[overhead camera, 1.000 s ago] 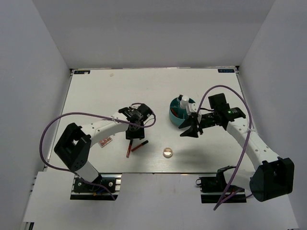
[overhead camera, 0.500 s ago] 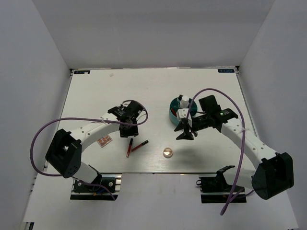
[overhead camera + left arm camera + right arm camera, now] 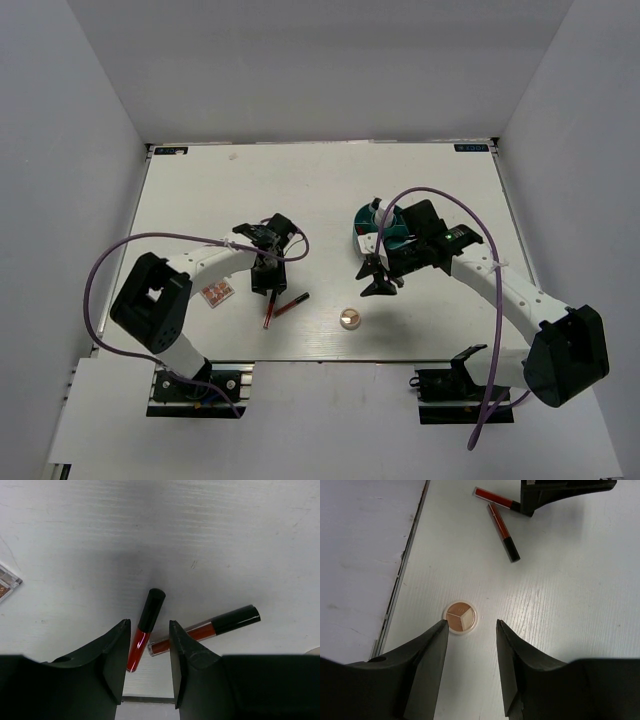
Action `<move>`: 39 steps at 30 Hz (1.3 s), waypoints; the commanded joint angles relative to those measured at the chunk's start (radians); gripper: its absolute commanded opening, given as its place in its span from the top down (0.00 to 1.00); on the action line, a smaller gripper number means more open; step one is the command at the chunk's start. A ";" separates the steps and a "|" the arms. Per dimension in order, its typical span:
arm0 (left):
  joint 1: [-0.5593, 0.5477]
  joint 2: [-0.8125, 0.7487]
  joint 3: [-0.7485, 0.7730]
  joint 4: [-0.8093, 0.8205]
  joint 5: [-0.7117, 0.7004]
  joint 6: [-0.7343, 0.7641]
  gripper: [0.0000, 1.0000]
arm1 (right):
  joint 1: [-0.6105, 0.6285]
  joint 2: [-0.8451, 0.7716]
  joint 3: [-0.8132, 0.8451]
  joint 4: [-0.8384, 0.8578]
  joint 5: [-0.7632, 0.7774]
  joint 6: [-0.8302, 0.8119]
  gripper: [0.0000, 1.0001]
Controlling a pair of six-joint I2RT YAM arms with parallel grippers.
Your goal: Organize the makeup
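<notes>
Black-capped red stick (image 3: 152, 607) lies on the white bench (image 3: 200, 530), straddled by the left tool (image 3: 147, 630). Its jaws stand spread, a gap showing on one side, and pinch nothing. A second stick (image 3: 220, 624) lies just beside it, one end close to a jaw. The right tool (image 3: 471, 625) hangs spread over the round compact (image 3: 461, 617), empty. The pink palette (image 3: 217, 294) sits apart; the teal cup (image 3: 362, 240) stands by the right arm. Risks: the jaws may catch both sticks or roll the thin one aside, and the flat compact may slip from a shallow pinch.

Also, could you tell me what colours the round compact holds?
Round compact: brown, tan and cream wedges, clearest in the right wrist view.
</notes>
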 commanded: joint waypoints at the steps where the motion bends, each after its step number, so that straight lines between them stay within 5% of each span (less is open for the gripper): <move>1: 0.021 0.022 0.020 0.025 0.033 0.041 0.53 | 0.006 -0.010 0.028 0.015 0.008 -0.010 0.50; 17: 0.048 0.111 -0.014 0.078 0.090 0.093 0.62 | 0.002 -0.016 0.014 0.024 0.018 0.005 0.50; 22: 0.048 0.120 -0.009 0.071 0.080 0.103 0.84 | 0.000 -0.022 0.009 0.026 0.017 0.011 0.50; 30: 0.076 -0.002 0.150 -0.020 0.006 0.163 0.95 | -0.003 -0.028 0.005 0.027 0.021 0.022 0.50; 35: 0.076 -0.075 0.256 0.034 0.153 0.211 0.99 | -0.004 -0.036 -0.004 0.053 0.066 0.065 0.50; 39: 0.076 -0.110 0.261 0.237 0.378 0.185 1.00 | -0.015 -0.056 -0.027 0.067 0.103 0.082 0.50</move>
